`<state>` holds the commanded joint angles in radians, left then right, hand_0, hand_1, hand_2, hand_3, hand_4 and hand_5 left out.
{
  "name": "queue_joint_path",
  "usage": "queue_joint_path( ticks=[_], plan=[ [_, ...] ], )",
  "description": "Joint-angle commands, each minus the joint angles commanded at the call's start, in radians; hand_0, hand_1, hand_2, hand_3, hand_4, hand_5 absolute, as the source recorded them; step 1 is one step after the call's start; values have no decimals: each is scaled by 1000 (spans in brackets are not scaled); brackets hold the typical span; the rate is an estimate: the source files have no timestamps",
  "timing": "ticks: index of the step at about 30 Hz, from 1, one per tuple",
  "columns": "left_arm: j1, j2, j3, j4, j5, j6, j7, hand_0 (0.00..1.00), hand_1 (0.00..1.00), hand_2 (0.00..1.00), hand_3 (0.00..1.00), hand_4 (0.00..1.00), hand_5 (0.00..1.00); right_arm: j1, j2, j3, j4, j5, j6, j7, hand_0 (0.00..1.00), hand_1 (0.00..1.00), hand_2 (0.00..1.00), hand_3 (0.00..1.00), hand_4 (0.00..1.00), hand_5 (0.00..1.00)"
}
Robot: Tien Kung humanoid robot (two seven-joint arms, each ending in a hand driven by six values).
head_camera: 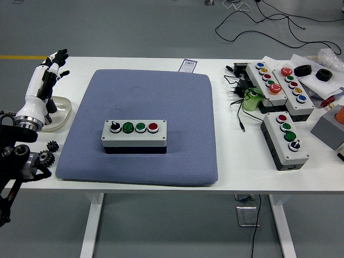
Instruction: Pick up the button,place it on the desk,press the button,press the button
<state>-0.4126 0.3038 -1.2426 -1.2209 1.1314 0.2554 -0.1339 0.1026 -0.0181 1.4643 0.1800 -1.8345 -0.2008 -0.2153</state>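
A grey button box point(134, 134) lies on the blue-grey mat point(150, 102), near the mat's middle. It carries a black knob, two green buttons and a red button in a row. My left hand point(52, 67) is white with black fingertips. It is raised at the table's far left, above a white dish point(60, 110), well clear of the box. Its fingers are extended and hold nothing. My right arm is out of view.
Three more button boxes point(285, 138) and tangled black cables point(239, 91) lie at the right, with a green bottle point(251, 100). Small black gears point(47, 156) lie by the mat's left edge. A label card point(188, 65) lies behind the mat.
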Motion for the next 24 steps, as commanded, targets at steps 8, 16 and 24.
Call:
queue_joint_path(
  ticks=[8, 16, 24],
  plan=[
    [-1, 3, 0, -2, -4, -9, 5, 929, 916, 945, 906, 746, 998, 0, 0, 5, 0, -8, 1, -2, 673, 658, 674, 624, 310, 173],
    [1, 4, 3, -1, -7, -15, 10, 927, 916, 947, 908, 745, 998, 0, 1, 11, 0, -12, 2, -4, 673, 658, 674, 624, 310, 173],
    [11, 3, 0, 6, -8, -15, 14, 927, 916, 949, 909, 742, 998, -3, 0, 10, 0, -10, 1, -2, 673, 658, 674, 624, 310, 173]
  ],
)
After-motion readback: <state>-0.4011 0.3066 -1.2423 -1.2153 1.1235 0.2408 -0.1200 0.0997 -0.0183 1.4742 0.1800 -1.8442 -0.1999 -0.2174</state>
